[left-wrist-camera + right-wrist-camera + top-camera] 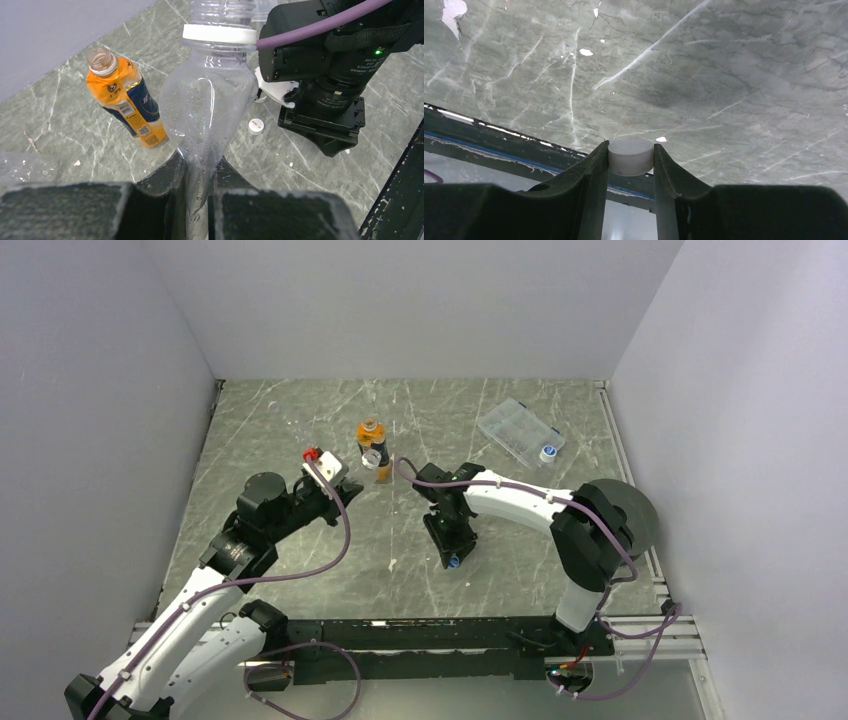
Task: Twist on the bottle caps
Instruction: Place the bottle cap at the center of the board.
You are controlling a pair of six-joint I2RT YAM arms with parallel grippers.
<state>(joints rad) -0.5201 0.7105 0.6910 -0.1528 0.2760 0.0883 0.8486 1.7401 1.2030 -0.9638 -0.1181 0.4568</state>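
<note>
Grey marbled table [300, 570]. Listed: clear bottle [210, 105], judged light, thin, crushable, clamped at its base by left claw [200, 172]; white cap [630, 161], judged stiff, slippery, pinched across its sides by right claw [630, 150].

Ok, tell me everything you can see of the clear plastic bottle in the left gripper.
The clear, thin-walled plastic bottle has specks on its wall. A white collar ring sits under its threaded neck; the mouth is out of frame. The left gripper pinches its lower body flat and holds it off the table, neck pointing up.
</note>
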